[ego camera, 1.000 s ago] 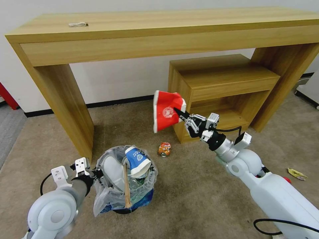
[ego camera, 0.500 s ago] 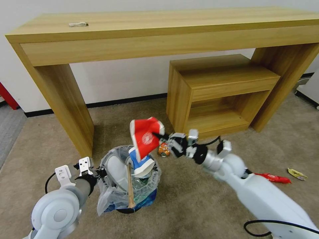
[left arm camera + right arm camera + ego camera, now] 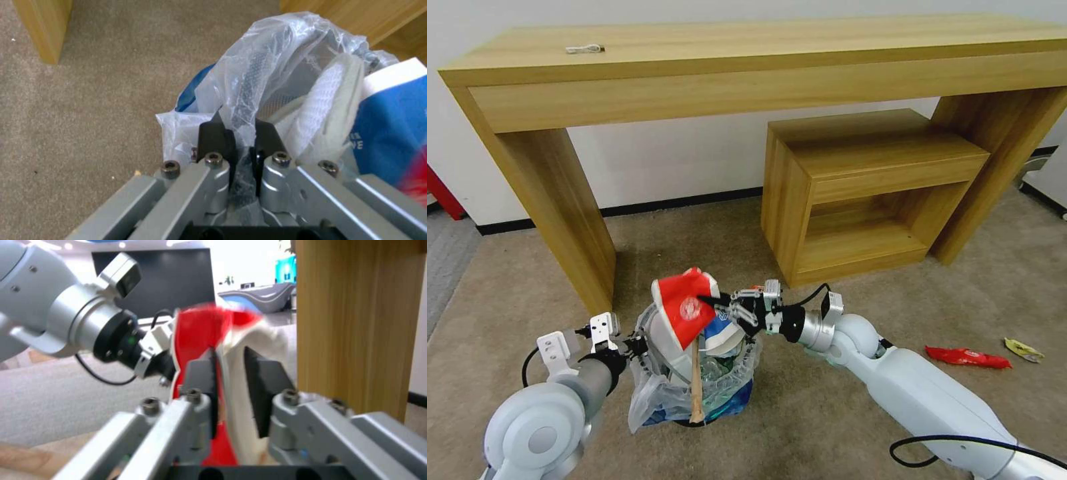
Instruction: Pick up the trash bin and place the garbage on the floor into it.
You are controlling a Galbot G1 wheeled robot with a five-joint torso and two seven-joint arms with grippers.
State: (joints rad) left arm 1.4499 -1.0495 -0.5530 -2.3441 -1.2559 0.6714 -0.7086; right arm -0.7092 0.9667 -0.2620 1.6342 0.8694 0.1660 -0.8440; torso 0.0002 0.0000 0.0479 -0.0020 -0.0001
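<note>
The trash bin (image 3: pixel 694 393), small, dark and lined with a clear crinkled bag, stands on the carpet in front of me. My left gripper (image 3: pixel 635 345) (image 3: pixel 239 125) is shut on its rim and the bag (image 3: pixel 276 50). Inside it are a white slipper (image 3: pixel 329 113), a blue-and-white paper cup (image 3: pixel 720 335) (image 3: pixel 391 126) and a wooden stick (image 3: pixel 696 387) leaning over the front rim. My right gripper (image 3: pixel 715 303) (image 3: pixel 229 353) is opening on the wall of a crushed red paper cup (image 3: pixel 684 310) (image 3: pixel 200 333), held just above the bin's opening.
A red wrapper (image 3: pixel 967 357) and a yellow wrapper (image 3: pixel 1022 349) lie on the carpet to the right. Behind the bin rise a long wooden table (image 3: pixel 747 60) with its leg (image 3: pixel 560 213) on the left and a low wooden cabinet (image 3: pixel 867 193).
My right gripper has carried the red cup left and down, from beside the low cabinet to just over the bin. The left gripper and bin have shifted slightly right.
</note>
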